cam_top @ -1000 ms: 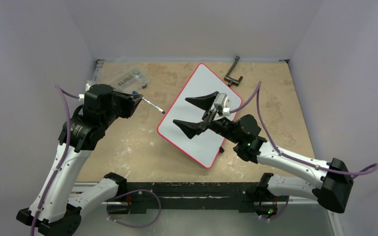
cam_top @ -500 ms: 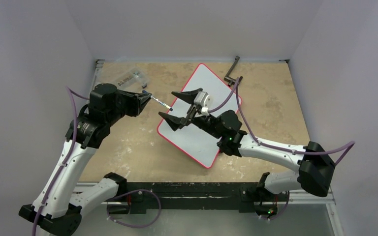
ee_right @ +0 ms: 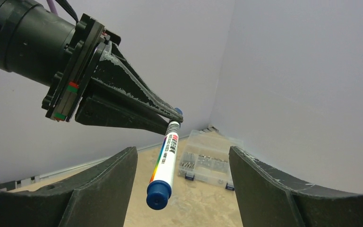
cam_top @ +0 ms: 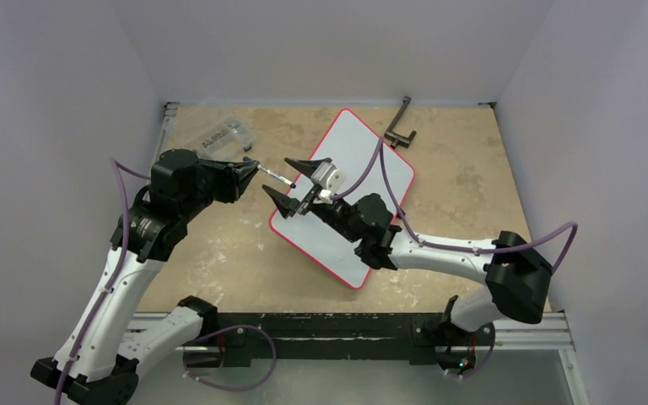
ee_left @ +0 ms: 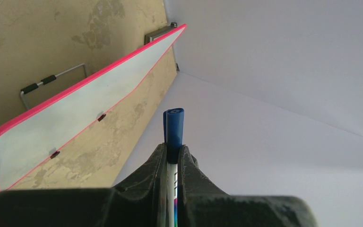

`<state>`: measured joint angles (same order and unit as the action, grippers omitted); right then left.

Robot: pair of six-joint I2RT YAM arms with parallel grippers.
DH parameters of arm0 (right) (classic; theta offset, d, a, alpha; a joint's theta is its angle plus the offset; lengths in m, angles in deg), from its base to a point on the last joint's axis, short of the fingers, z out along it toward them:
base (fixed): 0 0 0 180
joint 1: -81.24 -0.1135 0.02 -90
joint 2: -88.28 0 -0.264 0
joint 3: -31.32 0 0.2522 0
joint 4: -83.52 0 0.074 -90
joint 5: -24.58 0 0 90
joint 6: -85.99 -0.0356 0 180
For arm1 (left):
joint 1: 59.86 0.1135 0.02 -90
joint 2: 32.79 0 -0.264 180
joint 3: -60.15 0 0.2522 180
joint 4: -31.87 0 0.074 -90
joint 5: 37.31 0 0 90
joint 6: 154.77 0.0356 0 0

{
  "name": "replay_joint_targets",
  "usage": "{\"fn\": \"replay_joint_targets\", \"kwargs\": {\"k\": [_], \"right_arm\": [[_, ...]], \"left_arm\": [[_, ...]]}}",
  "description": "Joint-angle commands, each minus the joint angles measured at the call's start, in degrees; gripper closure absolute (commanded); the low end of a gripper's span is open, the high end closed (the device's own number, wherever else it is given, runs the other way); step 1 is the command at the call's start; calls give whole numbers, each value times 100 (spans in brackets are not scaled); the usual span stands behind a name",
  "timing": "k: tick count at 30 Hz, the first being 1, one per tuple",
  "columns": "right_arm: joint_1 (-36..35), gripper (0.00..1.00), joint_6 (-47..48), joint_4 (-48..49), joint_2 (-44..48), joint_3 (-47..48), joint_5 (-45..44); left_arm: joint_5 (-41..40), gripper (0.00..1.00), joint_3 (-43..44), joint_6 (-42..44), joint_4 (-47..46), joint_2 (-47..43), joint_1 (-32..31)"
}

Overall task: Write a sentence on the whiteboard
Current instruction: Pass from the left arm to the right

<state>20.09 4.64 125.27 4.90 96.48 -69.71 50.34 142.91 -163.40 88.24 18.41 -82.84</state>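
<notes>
High rear overview, close wrist views, sharing marker (ee_right: 164, 161), whiteboard (cam_top: 350, 139)

The right hand (cam_top: 278, 176) has moved left to straddle the marker (ee_right: 164, 163).

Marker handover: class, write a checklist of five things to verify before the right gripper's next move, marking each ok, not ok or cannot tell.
1. Grip: left gripper shut on the marker: ok.
2. Marker's free end between the fingers of the right gripper: ok.
3. Right fingers touching the marker: not ok, there are gaps on both sides.
4. Cap off: not ok, the blue cap looks on.
5. The whiteboard blank and lying flat: ok.
</notes>
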Motion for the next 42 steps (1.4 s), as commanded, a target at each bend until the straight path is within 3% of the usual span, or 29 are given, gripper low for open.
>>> {"fn": "replay_joint_targets", "kwargs": {"k": [1, 13, 30, 42], "right_arm": [[-53, 31, 207, 585, -51, 306, -336], [-108, 49, 150, 673, -203, 488, -257], [-161, 50, 174, 766, -462, 653, -322], [-173, 62, 87, 736, -591, 778, -317]], "left_arm": [[-3, 100, -15, -176, -252, -59, 22], [27, 100, -83, -230, -326, -95, 22], [209, 100, -298, -343, -637, -222, 20], [359, 100, -367, -298, -685, -290, 22]]}}
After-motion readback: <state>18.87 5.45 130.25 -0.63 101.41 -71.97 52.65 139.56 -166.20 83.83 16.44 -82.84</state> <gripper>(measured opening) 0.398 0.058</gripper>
